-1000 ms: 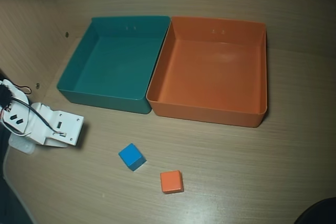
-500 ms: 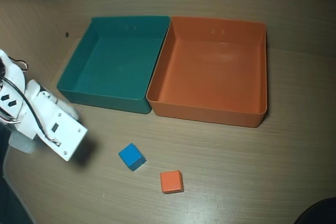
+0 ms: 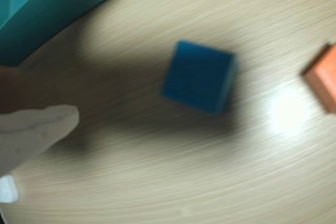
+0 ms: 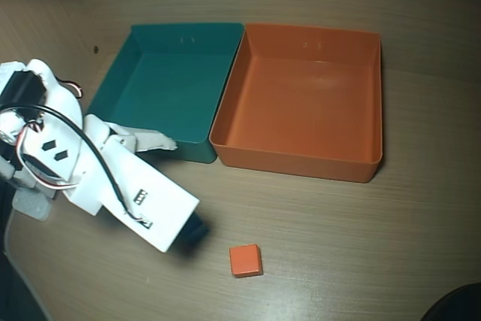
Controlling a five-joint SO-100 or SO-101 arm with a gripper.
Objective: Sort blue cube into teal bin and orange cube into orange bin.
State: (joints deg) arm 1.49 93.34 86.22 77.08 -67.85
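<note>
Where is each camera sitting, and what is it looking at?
Wrist view: it rides on the arm and looks down close at the wooden table, the blue cube, a corner of the teal bin and an edge of the orange cube; one white finger of the hand shows at the left.
Overhead view: it sits above and looks down on the teal bin, the orange bin, the orange cube and the white arm.
Both show the table, the teal bin and the orange cube.

Bare table (image 4: 338,246) btwn cubes (bins (image 4: 301,163) behind).
</note>
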